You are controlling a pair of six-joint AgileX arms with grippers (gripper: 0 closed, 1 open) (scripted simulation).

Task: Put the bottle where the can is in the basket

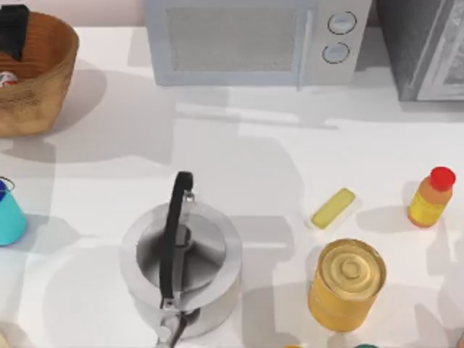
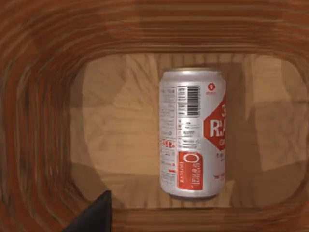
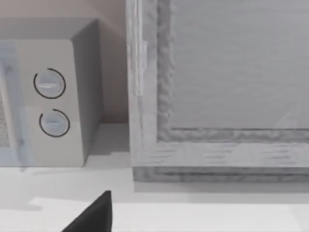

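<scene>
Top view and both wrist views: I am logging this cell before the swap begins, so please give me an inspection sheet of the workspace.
Surface: white table.
Job's things: can lying on its side on the floor of the basket, at the table's far left; bottle upright near the right edge.
Clutter: kettle, big yellow tin, yellow bar, teal cup.
Grippers: left gripper above the basket.
Cables: nothing seen.
Surroundings: microwave at the back; grey appliance beside it.
</scene>
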